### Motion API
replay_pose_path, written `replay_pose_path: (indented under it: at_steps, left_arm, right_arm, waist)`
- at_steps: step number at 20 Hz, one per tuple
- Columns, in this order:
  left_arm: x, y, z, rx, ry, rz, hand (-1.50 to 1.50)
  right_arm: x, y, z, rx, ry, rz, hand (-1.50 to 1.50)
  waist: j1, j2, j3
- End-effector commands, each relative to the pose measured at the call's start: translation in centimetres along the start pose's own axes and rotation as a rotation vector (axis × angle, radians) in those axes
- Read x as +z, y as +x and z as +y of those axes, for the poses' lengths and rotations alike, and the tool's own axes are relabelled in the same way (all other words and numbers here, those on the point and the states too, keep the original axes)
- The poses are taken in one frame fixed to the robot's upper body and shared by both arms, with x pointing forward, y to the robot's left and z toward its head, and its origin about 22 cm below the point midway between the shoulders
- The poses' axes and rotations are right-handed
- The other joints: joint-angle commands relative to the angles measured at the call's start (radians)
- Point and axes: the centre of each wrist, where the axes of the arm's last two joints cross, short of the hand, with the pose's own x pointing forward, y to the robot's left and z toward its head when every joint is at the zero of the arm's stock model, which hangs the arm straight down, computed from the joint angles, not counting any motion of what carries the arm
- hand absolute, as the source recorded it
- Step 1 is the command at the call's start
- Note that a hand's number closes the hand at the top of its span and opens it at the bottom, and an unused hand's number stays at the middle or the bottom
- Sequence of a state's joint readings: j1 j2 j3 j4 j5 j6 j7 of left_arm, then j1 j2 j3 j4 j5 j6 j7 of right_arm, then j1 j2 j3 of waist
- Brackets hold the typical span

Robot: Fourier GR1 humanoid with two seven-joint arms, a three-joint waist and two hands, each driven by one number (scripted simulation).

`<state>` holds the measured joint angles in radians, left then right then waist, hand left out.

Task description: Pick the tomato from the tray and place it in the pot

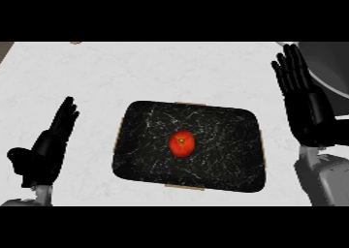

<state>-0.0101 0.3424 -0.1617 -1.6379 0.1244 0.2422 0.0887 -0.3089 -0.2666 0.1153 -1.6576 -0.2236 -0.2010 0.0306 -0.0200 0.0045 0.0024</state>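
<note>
Both hands show in the head view, and neither holds anything. At about 8 o'clock from the middle of the view, the left hand [48, 145] stands edge-on, fingers straight and close together, tips pointing toward 12 o'clock, thumb sticking out toward the lower left. It rests near the view's left edge, apart from the tray. Its grey forearm barely shows at the bottom.

At about 2 o'clock, the right hand [306, 104] is raised with its fingers straight and slightly spread, tips toward 11 o'clock. Its grey forearm [327, 179] comes up from the lower right corner. This hand hangs between the tray and the pot, touching neither as far as the view tells; its fingertips overlap the pot's rim in the picture.

On the white marbled counter [134, 72] lies the tray [141, 160], a dark rectangle with rounded corners and fine white veining, a thin tan edge peeking out at its top and bottom sides. It fills the middle of the view, turned a little clockwise.

Near the tray's centre sits the tomato [182, 143], red, upright, with a small stem mark toward the top. It lies free on the tray's floor, well apart from both hands: the left hand is at its 9 o'clock, the right hand at its 2 o'clock.

Only part of the pot [335, 68] shows, a grey curved body with a pale rim, cut off by the view's right edge at about 2 o'clock. Part of its inside can be seen.
</note>
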Motion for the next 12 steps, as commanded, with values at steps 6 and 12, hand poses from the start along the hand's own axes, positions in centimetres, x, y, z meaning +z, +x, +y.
replay_pose_path:
  at_steps: [6, 12]
  left_arm:
    - [-3.9, 5.4, 1.0, 0.086, 0.064, -0.163, 0.0]
    - [-4.4, 6.0, 0.8, 0.133, 0.044, -0.098, 0.0]
  right_arm:
    - [-6.3, -1.1, 2.8, 0.007, 0.419, -0.072, 1.5]
    - [-3.9, -9.5, -0.4, 0.222, 0.435, -0.184, -1.5]
  waist:
    - [0.111, 0.025, 0.0]
    - [0.073, 0.018, 0.001]
